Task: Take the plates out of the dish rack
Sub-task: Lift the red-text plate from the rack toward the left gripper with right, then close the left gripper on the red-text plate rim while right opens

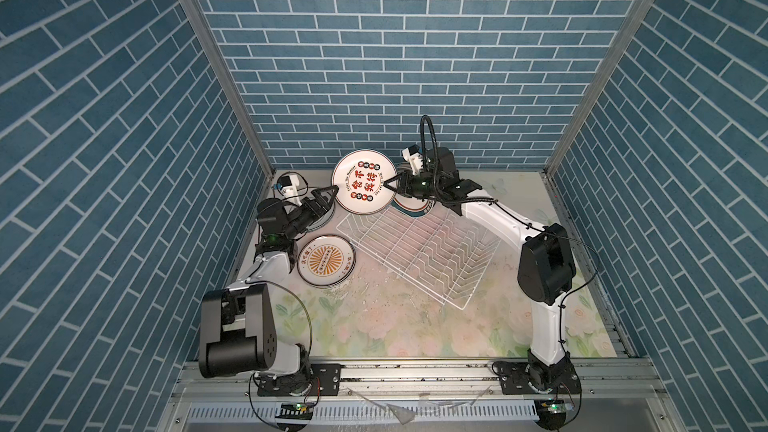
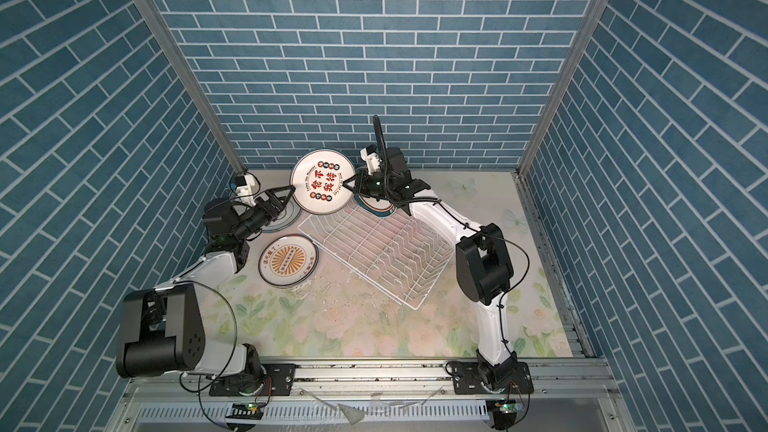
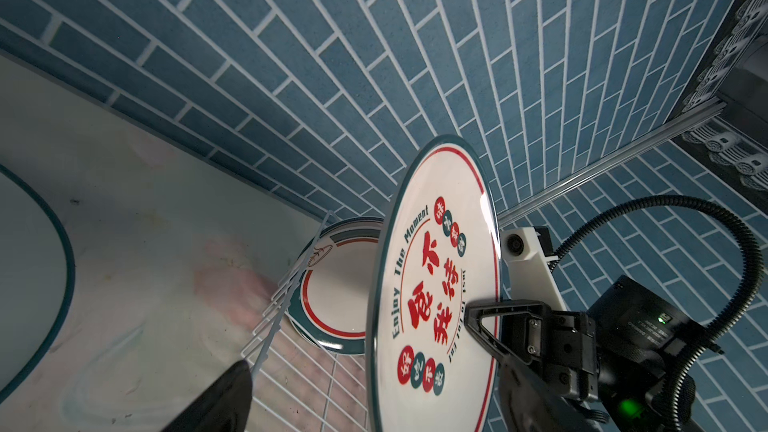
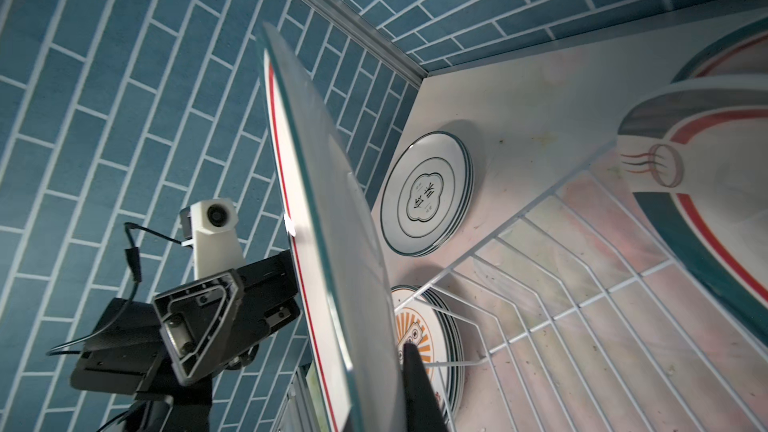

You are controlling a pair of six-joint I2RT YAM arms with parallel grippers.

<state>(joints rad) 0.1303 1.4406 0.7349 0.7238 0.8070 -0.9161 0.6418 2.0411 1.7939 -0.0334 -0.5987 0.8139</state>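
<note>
Both top views look down from high overhead; both wrist cameras closely face the raised plate (image 3: pixel 432 284) from opposite sides.

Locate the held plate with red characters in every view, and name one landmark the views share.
Both top views: plate in the upper middle, at the rack's far end, with the right gripper on its rim.
Left wrist: printed face showing, rack behind.
Right wrist: edge-on, back showing, rack beyond.
Shared landmark: the rack.

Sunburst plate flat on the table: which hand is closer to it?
Left. The left hand hovers behind the sunburst plate; the right hand is farther, pinching the raised plate by the rack's far corner.
</note>
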